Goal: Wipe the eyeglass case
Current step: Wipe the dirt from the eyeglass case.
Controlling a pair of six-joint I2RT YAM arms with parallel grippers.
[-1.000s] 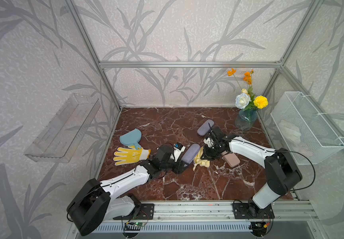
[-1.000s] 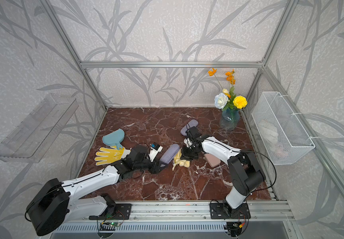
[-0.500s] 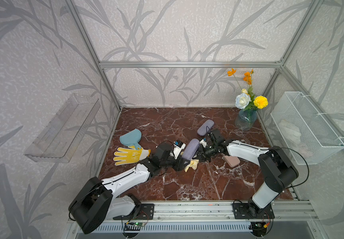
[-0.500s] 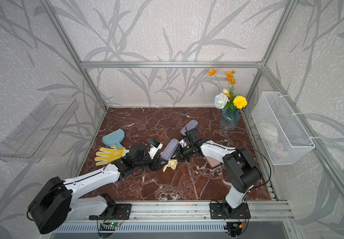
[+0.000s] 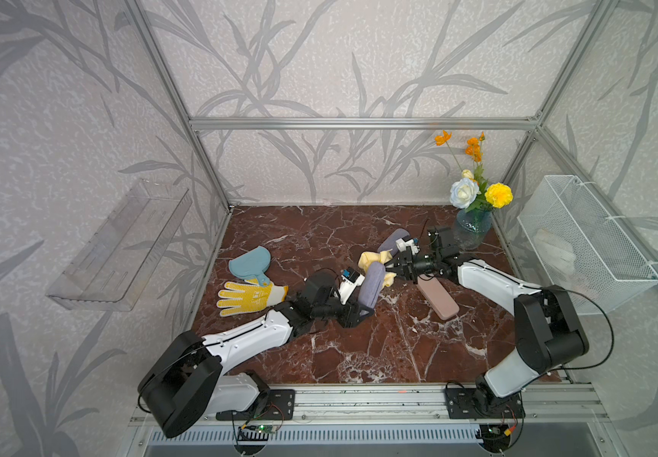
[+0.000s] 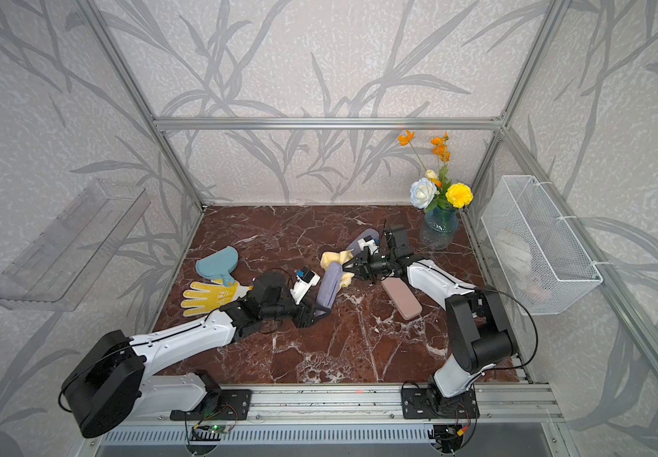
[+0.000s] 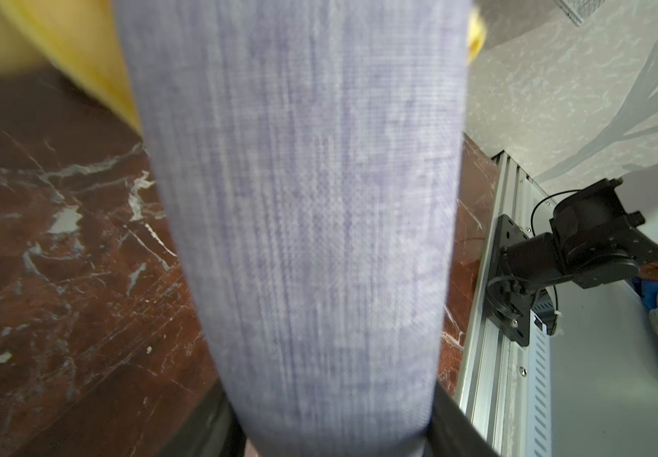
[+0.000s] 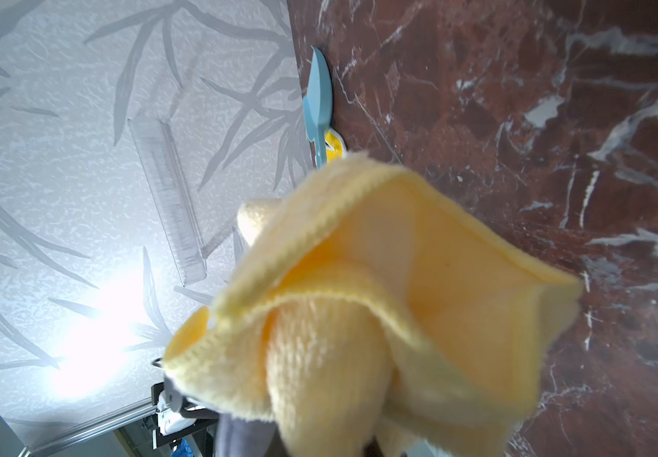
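Note:
The lavender eyeglass case (image 5: 373, 283) (image 6: 329, 287) is tilted up off the marble floor, its near end clamped in my left gripper (image 5: 363, 310) (image 6: 315, 312), which is shut on it. In the left wrist view the case (image 7: 311, 198) fills the middle, with a black finger (image 7: 454, 423) beside it. My right gripper (image 5: 392, 269) (image 6: 349, 269) is shut on a yellow cloth (image 5: 371, 259) (image 6: 333, 259) that drapes over the case's far end. The cloth (image 8: 379, 316) hides the right jaws in the right wrist view, and a sliver of the case (image 8: 240, 435) shows beneath it.
A pink case (image 5: 438, 298) lies under the right arm, and a second lavender case (image 5: 392, 239) behind it. A blue dustpan (image 5: 250, 263) and yellow glove (image 5: 248, 296) lie left. A flower vase (image 5: 472, 229) stands back right, beside a wire basket (image 5: 584, 245).
The right gripper has carried the yellow cloth from the case's lower right side up along it to its far end. The left gripper keeps holding the case.

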